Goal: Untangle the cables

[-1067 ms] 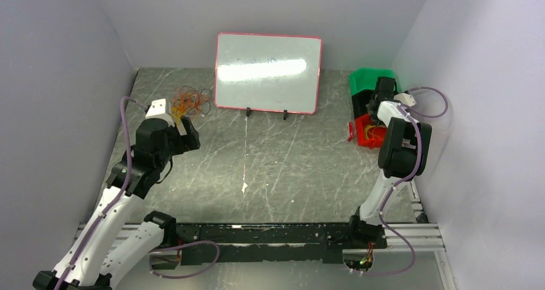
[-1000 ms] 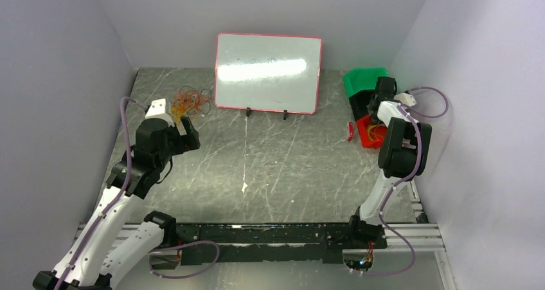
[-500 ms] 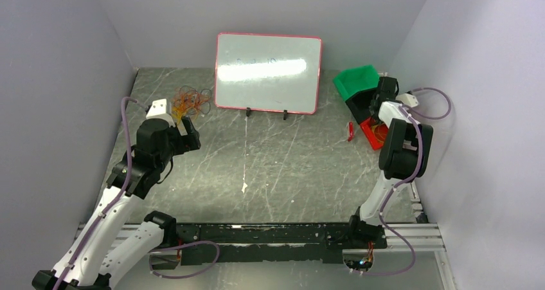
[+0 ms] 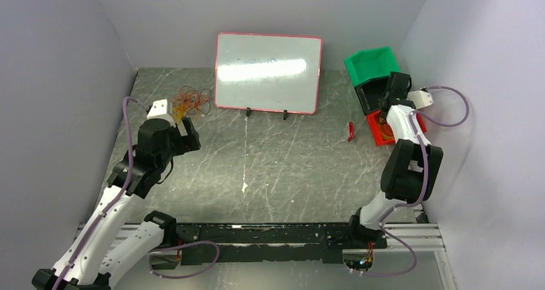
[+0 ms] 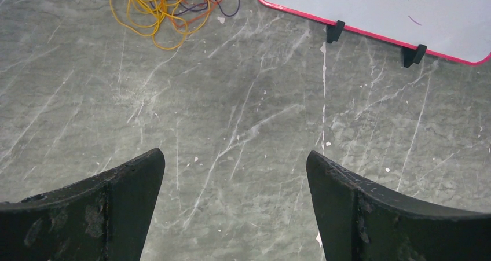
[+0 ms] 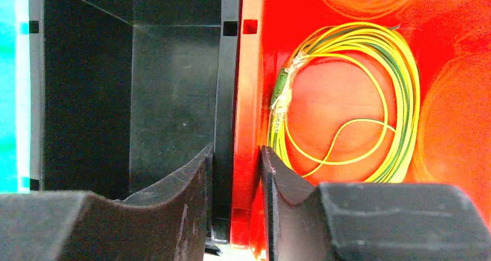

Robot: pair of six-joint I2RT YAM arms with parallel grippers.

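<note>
Red bin point(image 6: 249, 87) and black bin point(image 6: 168, 110) just hauled up at the far right, right gripper point(image 6: 236, 157) clamped narrow on their touching walls, coil point(image 6: 405, 81) inside the red; left gripper point(image 5: 234, 155) gaping wide near the cables point(image 5: 168, 3), tangled by the far edge, left; untangling not begun.

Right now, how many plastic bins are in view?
3, in a row at the far right: green bin farthest, black bin in the middle, red bin nearest.

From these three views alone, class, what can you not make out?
Whiteboard writing: top view, glare and too faint.
Cable pile: left wrist view, cut by the top edge.
Red bin contents: top view, right arm covers most.
Small red thing: top view, too small to name.
</note>
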